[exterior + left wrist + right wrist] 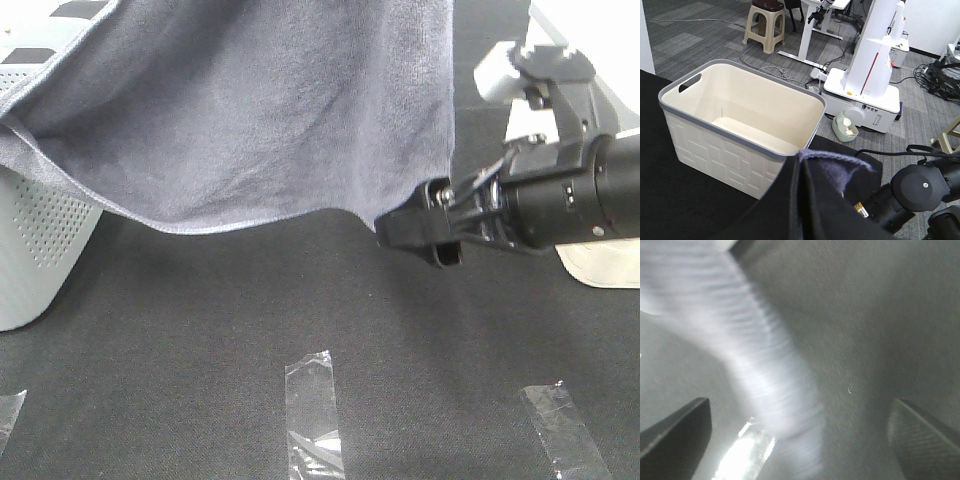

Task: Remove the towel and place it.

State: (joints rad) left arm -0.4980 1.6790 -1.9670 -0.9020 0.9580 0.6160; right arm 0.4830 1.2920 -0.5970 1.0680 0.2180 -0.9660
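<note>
Count: one towel (250,110), hanging. Three tape strips (312,395). One perforated white basket (40,250). One cream tub (715,145), grey-rimmed. One stool (765,27) on the floor.

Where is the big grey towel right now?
In the high view the towel hangs across the upper left, over the white basket, its lower corner beside the right gripper.

Slate-grey terry towel (280,110), hanging spread wide, lower hem curving
</note>
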